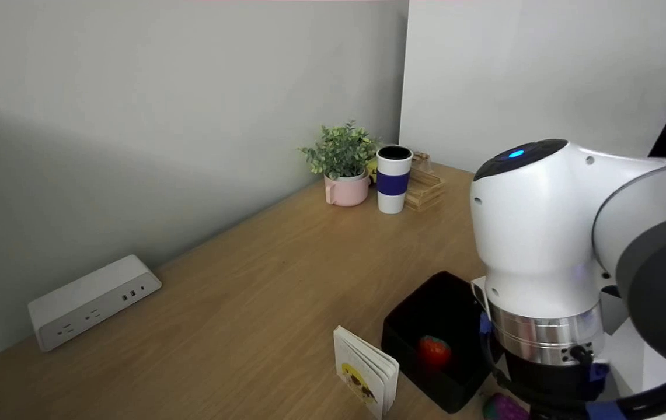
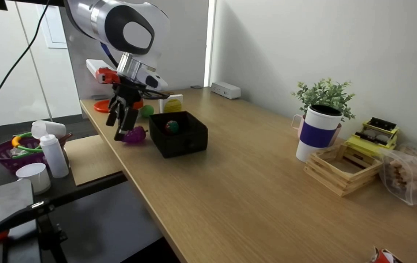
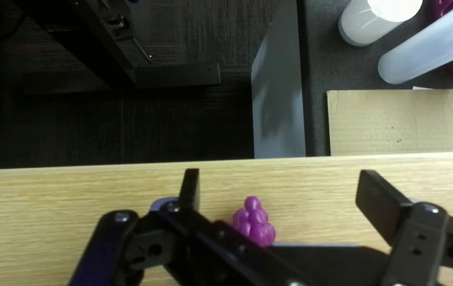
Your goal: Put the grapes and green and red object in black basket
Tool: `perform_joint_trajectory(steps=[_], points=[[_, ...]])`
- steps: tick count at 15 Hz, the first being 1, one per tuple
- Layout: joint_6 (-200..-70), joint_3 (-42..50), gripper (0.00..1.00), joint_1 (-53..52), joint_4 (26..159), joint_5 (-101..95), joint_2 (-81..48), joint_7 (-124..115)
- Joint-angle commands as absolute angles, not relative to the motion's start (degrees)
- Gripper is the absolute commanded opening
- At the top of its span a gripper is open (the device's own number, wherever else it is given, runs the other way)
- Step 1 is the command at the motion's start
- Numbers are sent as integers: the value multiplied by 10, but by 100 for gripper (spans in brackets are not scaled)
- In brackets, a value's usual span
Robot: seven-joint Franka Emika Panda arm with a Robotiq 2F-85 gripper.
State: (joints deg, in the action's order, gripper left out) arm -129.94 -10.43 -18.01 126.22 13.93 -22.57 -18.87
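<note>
Purple grapes (image 3: pixel 255 224) lie on the worktop (image 2: pixel 252 190) near its edge, just beside the black basket (image 2: pixel 188 142), as my end effector (image 3: pixel 282 194) hangs low with its jaws parted wide, released. In the wrist view the bunch shows between those jaws, partly covered by a linkage; whether either side touches it, I cannot tell. Inside the basket rests the green and red object (image 1: pixel 433 352), shaped like a strawberry. A small board book (image 1: pixel 362 373) with a yellow picture on its cover stands upright next to the basket. Near it, in an exterior view, are a green ball (image 2: pixel 147 111) and an orange-red disc (image 2: pixel 101 106), the latter partly hidden behind me. Farther along, a white power strip (image 1: pixel 94 303) sits near the wall (image 1: pixel 163 116). Well apart from it stand a leafy plant (image 1: pixel 338 149) in a pink mug (image 1: pixel 347 191), a white cup (image 1: pixel 392 201) with a blue band, and a slatted wooden crate (image 2: pixel 326 174) beside a clear bag (image 2: pixel 413 179). Beyond the worktop's edge, a white bottle (image 2: pixel 54 157) and a white mug (image 2: pixel 34 179) stand near a purple basket (image 2: pixel 7 160).
</note>
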Motion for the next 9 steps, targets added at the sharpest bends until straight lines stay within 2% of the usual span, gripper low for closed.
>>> perform_joint_trajectory(steps=[1, 9], points=[[-1262, -109, 100, -169, 1236, 128, -243, -166], [-1259, -98, 100, -178, 1237, 99, -235, -201]])
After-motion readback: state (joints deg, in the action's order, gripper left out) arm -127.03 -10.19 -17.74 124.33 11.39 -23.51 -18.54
